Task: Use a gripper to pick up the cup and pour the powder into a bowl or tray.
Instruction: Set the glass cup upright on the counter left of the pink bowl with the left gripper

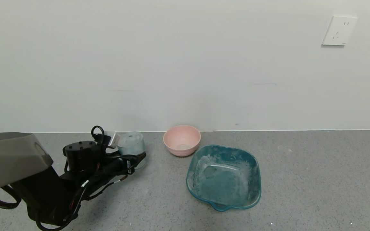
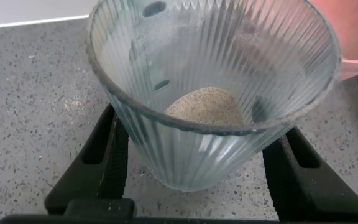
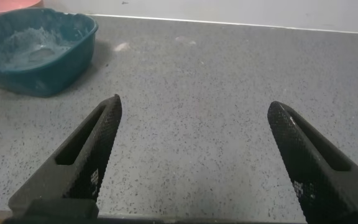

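Ribbed translucent cup (image 1: 132,146) is seen held upright just above the grey table (image 1: 300,179), near the wall and to the left of the pink bowl (image 1: 181,140). The left gripper (image 1: 133,157) is placed around the cup, and in the left wrist view its two black jaws are pressed against the cup (image 2: 210,93) on both sides. A small heap of pale powder (image 2: 205,107) is seen at the bottom of the cup. The teal square tray (image 1: 224,177), dusted with white, is placed just beside the bowl, nearer to the robot. The right gripper (image 3: 194,155) is held low over the bare table, well apart from the tray (image 3: 36,53), with its jaws spread wide and nothing between them.
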Controlling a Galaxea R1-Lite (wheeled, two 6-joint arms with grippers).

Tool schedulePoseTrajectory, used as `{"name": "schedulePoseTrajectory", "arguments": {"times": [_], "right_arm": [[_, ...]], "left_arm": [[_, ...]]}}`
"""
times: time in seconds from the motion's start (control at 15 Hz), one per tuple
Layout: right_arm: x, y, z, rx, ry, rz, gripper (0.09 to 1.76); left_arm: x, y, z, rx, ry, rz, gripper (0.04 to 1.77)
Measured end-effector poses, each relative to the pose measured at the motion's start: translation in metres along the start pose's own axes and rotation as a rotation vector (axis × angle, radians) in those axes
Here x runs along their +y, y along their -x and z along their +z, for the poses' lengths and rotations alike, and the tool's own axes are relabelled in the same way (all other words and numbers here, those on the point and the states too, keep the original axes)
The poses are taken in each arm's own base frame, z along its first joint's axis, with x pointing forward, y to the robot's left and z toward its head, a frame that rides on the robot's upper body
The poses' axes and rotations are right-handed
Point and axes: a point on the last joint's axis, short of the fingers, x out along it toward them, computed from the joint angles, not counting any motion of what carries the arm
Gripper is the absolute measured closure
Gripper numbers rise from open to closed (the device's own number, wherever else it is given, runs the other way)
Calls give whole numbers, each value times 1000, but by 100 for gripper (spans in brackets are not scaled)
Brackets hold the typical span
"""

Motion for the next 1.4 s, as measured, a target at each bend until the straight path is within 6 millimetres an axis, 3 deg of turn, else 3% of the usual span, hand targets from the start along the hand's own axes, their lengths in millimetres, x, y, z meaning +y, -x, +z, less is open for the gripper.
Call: {"name": "schedulePoseTrajectory", "arguments": {"times": [1.4], "right_arm": [[0, 0, 0, 0, 0, 0, 14]], "left_arm": [[1, -12, -23, 21, 12, -1, 56]]}}
